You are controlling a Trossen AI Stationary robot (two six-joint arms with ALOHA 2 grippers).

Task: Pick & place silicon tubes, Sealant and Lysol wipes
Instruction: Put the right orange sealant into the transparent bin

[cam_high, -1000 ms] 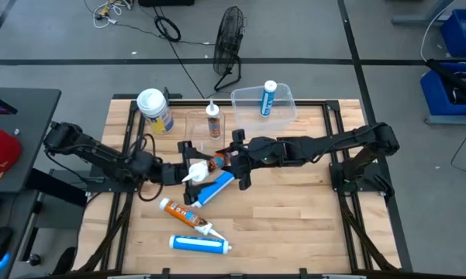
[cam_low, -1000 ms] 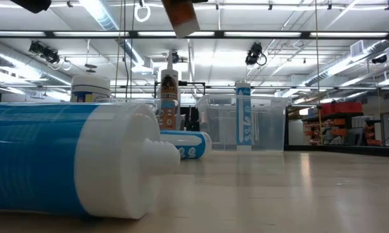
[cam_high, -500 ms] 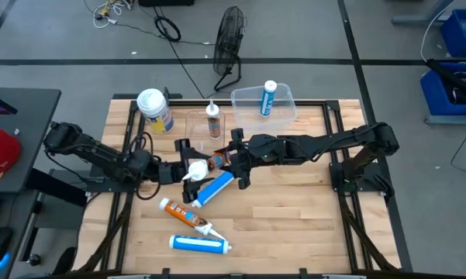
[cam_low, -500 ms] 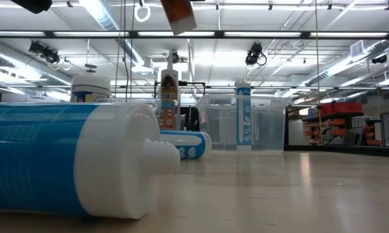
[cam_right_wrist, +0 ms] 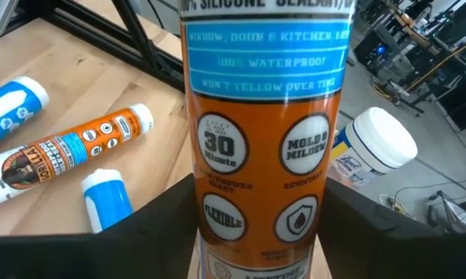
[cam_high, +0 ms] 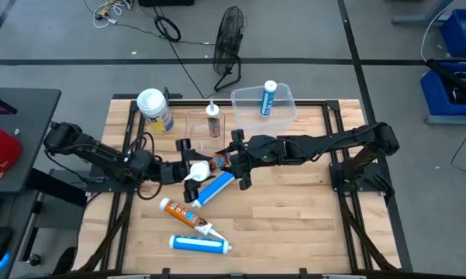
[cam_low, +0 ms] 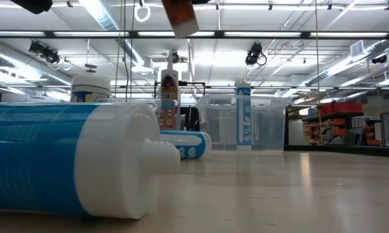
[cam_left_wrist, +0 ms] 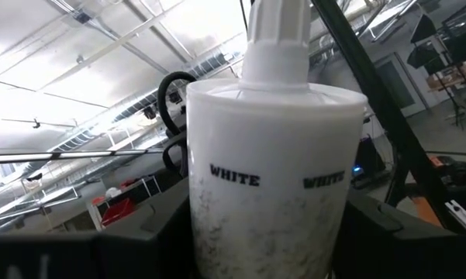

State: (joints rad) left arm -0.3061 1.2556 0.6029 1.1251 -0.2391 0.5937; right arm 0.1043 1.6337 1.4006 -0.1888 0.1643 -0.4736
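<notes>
An orange sealant tube with a white nozzle end hangs in the air over the table's middle, between my two grippers. My left gripper is shut on its white end and my right gripper on its orange body. The low view shows the tube high above the table. The Lysol wipes canister stands upright at the far left. Another orange tube stands upright on the table beside it. My left gripper pinches the tube's white nozzle end between its two fingers, coming level from the table's left. The nozzle points up across the fingers. The tube is clear of the table. My right gripper pinches the tube's orange body between its two fingers, coming level from the table's right. The fingers lie across the tube. The tube is lifted clear of the table.
A clear bin at the far edge holds an upright blue tube. A blue tube lies under the grippers. An orange tube and another blue tube lie near the front edge. Bare wood lies at the right.
</notes>
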